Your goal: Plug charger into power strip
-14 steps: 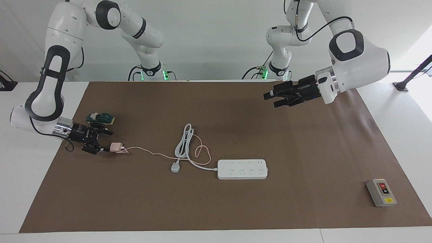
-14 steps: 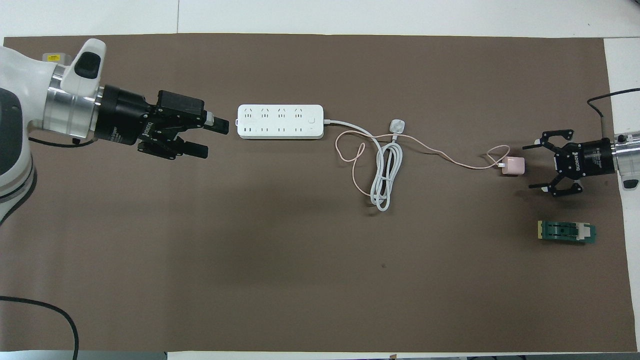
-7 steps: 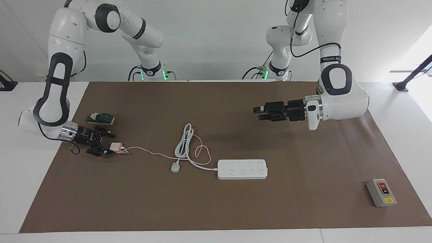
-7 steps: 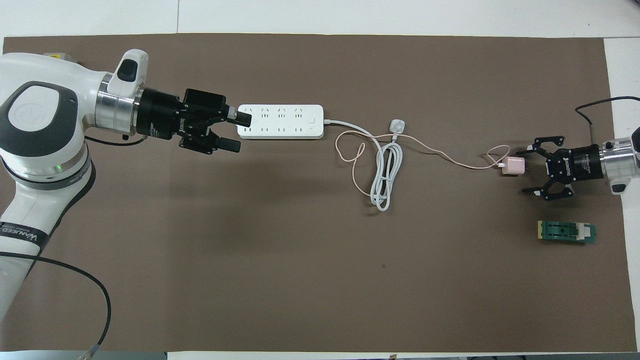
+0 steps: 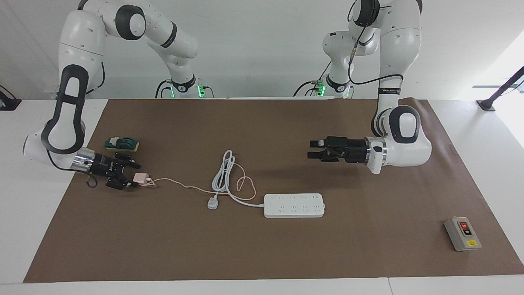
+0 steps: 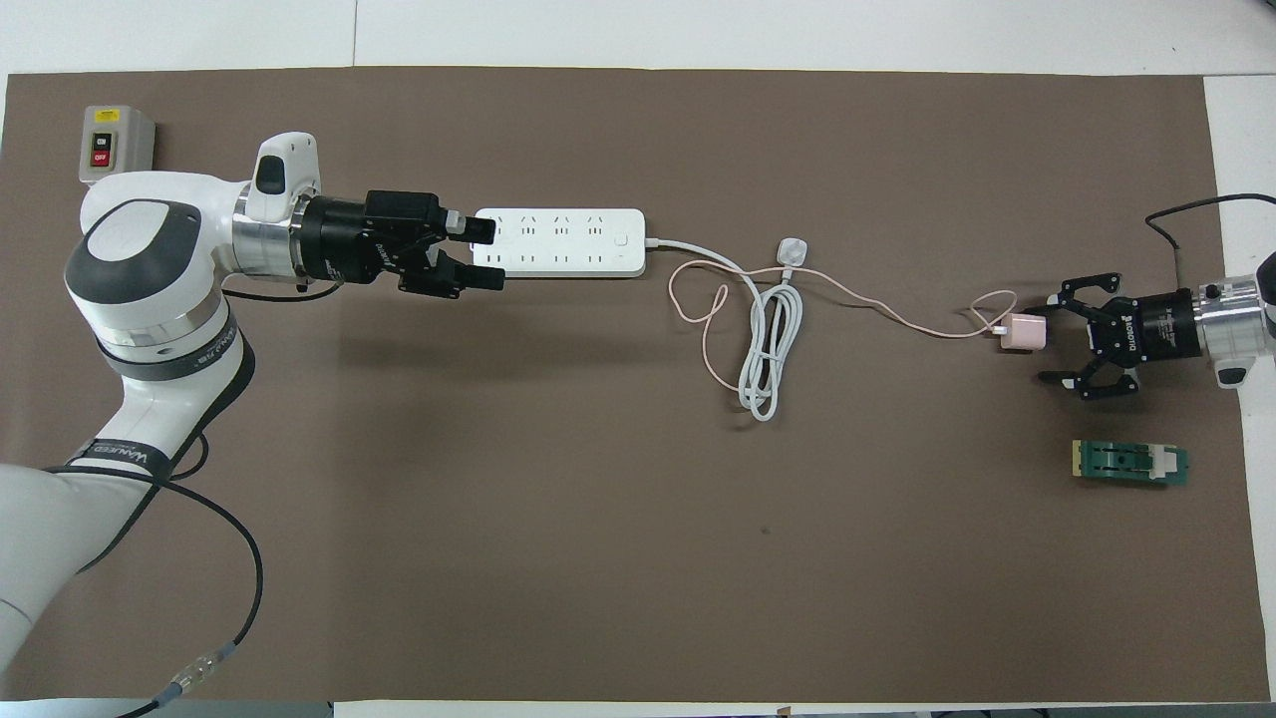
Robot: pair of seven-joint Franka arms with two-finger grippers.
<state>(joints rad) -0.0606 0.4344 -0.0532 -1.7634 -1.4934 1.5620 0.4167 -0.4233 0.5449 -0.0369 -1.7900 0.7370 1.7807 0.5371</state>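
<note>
1. My right hand (image 5: 132,177) sits low on the brown mat at my right arm's end of the desk, its fingers spread on either side of the pink charger (image 5: 140,178) and not yet pressed against it.
2. The charger rests on the mat, and its thin pink cable (image 5: 180,185) trails along the mat toward the coiled white cord (image 5: 223,174).
3. The power strip (image 5: 294,205) lies flat near the middle of the mat, farther from me than the coil, its cord ending in a white three-pin plug (image 5: 212,202).
4. My left hand (image 5: 311,149) hangs in the air over the mat, fingers apart, holding nothing and clear of the strip.
5. A grey switch box (image 5: 462,234) sits toward my left arm's end, and a green block (image 5: 122,144) lies near my right hand.
</note>
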